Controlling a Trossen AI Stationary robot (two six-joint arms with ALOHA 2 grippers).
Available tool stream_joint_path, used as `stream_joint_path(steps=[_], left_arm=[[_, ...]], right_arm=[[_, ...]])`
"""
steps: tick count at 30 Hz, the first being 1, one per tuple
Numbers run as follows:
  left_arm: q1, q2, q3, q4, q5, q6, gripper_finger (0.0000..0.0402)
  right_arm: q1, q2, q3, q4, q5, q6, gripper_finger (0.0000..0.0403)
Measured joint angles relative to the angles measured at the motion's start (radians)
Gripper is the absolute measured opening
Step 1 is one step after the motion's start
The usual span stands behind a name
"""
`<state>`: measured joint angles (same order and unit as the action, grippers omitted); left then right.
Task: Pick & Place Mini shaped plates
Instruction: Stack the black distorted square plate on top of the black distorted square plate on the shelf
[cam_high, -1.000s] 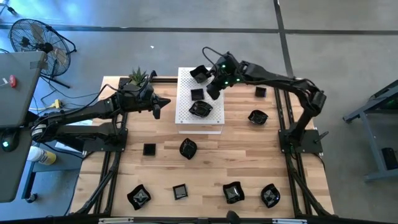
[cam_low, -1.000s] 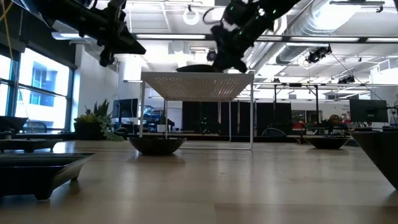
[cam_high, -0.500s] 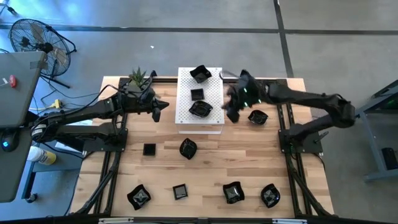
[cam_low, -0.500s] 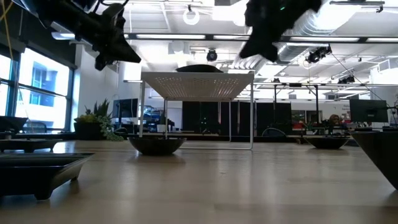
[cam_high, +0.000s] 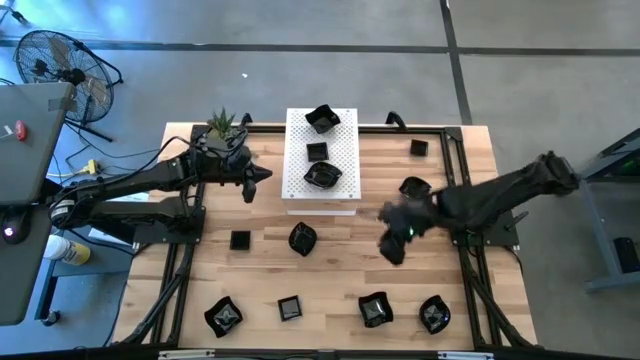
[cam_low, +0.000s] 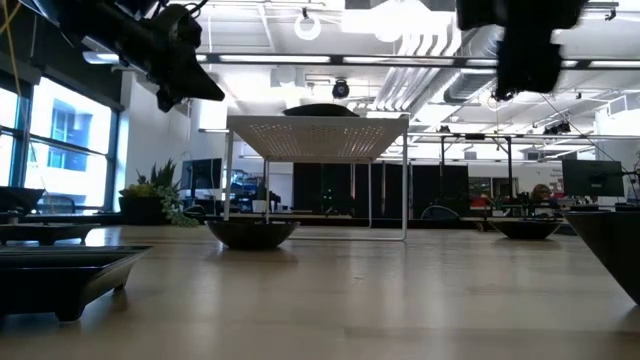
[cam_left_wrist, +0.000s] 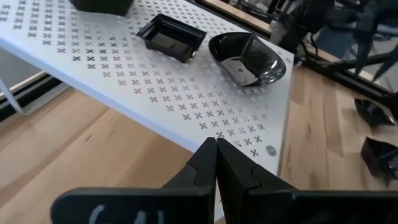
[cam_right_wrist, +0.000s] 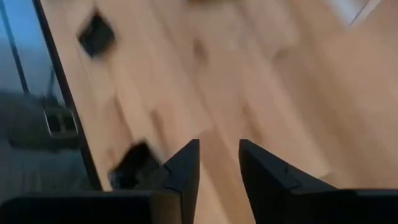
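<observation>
Three black mini shaped plates (cam_high: 321, 118) (cam_high: 317, 152) (cam_high: 322, 176) rest on the white perforated board (cam_high: 340, 200). Several more lie on the wooden table, among them one (cam_high: 415, 188) at the right and one (cam_high: 302, 238) in the middle. My right gripper (cam_high: 392, 245) hovers over the table's right middle. In its wrist view it (cam_right_wrist: 219, 155) is open with only bare wood between the fingers. My left gripper (cam_high: 262, 174) is shut and empty, just left of the board. Its wrist view shows it (cam_left_wrist: 216, 165) facing the board's edge.
A small green plant (cam_high: 222, 124) stands at the far left corner. Black frame rails (cam_high: 455, 190) run along the table's sides. The board stands raised on thin legs (cam_low: 405, 190). A black plate lies between the board and the near row of plates (cam_high: 375, 309).
My right gripper has swung away from the far end of the board, first toward the table's right edge, then toward the near edge, and now hangs over the right middle of the table. The three plates on the board have stayed put.
</observation>
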<state>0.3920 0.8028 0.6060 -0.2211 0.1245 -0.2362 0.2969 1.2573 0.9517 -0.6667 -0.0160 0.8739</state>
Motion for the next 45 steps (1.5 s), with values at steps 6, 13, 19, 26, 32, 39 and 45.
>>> stream_joint_path(steps=[6,13,19,26,32,39,45], left_arm=[[0.0,0.0,0.0,0.0,0.0,0.026,0.0002],[0.0,0.0,0.0,-0.02,0.001,0.024,0.0002],[0.0,0.0,0.0,-0.024,0.004,0.023,0.0002],[0.0,0.0,0.0,-0.023,0.005,0.022,0.0002],[0.0,0.0,0.0,-0.025,0.006,0.022,0.0002],[0.0,-0.001,0.0,-0.043,0.006,0.022,0.0002],[0.0,-0.001,0.0,-0.052,0.008,0.022,0.0002]], right_arm=[[0.156,0.124,-0.028,0.085,-0.073,0.103,0.0112],[0.227,0.263,-0.033,0.186,-0.118,0.27,0.0112],[0.251,0.286,-0.033,0.173,-0.078,0.421,0.0112],[0.255,0.292,-0.033,0.179,-0.008,0.366,0.0112],[0.255,0.341,-0.033,0.223,-0.057,0.179,0.0112],[0.253,0.409,-0.033,0.298,-0.1,0.047,0.0111],[0.253,0.44,-0.033,0.296,-0.103,0.033,0.0077]])
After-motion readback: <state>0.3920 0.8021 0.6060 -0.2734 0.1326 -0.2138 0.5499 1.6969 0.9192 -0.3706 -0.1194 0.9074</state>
